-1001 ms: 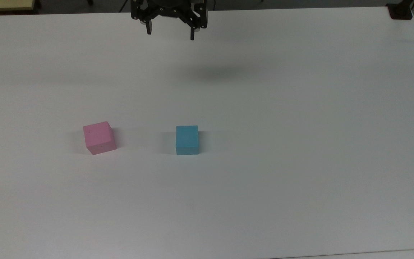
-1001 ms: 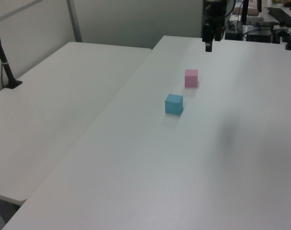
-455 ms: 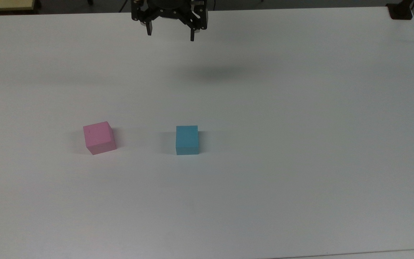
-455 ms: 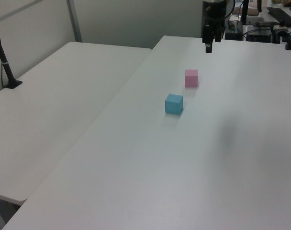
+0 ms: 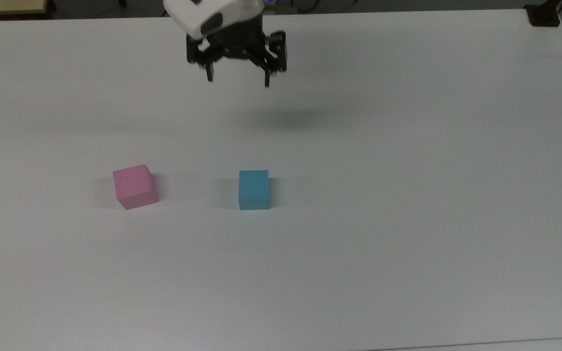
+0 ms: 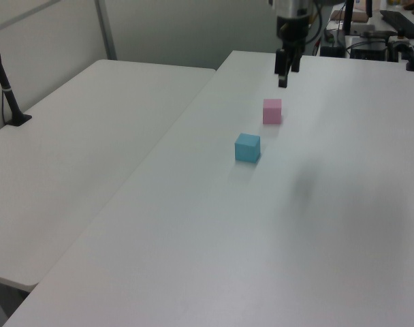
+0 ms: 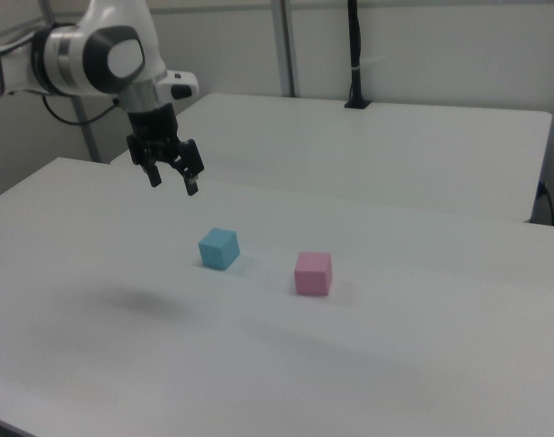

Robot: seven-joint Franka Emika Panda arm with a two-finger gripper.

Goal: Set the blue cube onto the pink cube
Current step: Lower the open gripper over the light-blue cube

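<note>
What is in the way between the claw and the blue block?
Nothing visible. The open claw hangs above bare white table, and the blue cube sits in the open. The pink cube stands apart from it.

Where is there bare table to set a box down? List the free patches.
The table is bare across the top view's right, from the blue cube onward, along its near edge below both cubes, and left of the pink cube. The tightest spot is the gap between the cubes.

Matt light-blue cube (image 5: 253,189), matt pastel-pink cube (image 5: 135,186); smooth white tabletop (image 5: 408,195), faint sheen; gripper (image 5: 238,80) black, hard-looking.
</note>
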